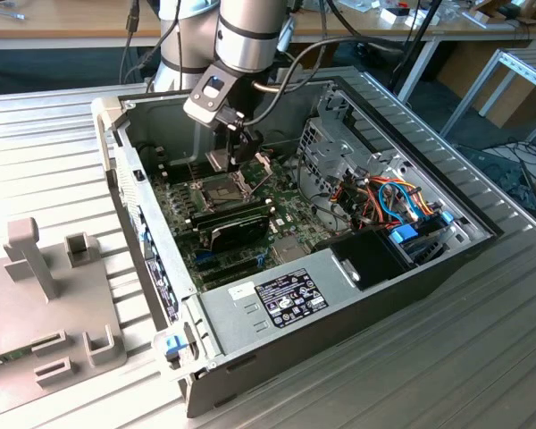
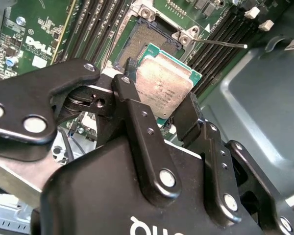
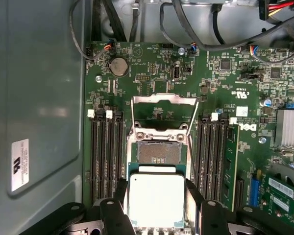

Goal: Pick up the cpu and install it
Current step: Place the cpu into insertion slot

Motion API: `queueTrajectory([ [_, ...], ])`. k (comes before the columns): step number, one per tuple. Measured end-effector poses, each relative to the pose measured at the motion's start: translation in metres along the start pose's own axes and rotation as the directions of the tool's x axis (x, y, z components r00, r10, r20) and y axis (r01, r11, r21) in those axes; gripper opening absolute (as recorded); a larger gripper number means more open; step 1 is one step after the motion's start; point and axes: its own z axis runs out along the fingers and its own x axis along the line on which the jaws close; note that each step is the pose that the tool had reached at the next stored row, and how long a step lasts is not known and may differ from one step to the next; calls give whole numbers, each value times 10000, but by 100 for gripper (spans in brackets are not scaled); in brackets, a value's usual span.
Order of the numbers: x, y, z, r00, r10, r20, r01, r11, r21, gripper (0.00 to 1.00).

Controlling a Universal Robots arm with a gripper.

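Note:
The cpu (image 3: pixel 156 199), a flat square chip with a dull silver top and green rim, sits between my two black fingers (image 3: pixel 110 215) in the first wrist view, and my gripper (image 3: pixel 157 210) is shut on its edges. In the second wrist view the cpu (image 2: pixel 162 87) hangs just above the open socket (image 2: pixel 147 41), tilted a little. In the exterior view my gripper (image 1: pixel 237 154) hovers inside the open computer case, a short way above the socket (image 1: pixel 216 190), whose hinged metal frame (image 3: pixel 162 105) is flipped up. The green motherboard (image 3: pixel 220 98) lies below.
Black memory slots (image 3: pixel 105 156) run on both sides of the socket. A black card (image 1: pixel 237 231) lies beside it, and the drive cage (image 1: pixel 326 152) and cables crowd the case's far side, the power supply its near end. Grey fixtures (image 1: pixel 45 295) stand on the slatted table.

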Motion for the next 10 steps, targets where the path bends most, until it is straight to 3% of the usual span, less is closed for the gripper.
queueTrajectory([
  [6,-6,1,155,9999,139,0,-139,9999,-2,55],
  [10,-9,2,217,9998,200,-1,-200,9998,-3,55],
])
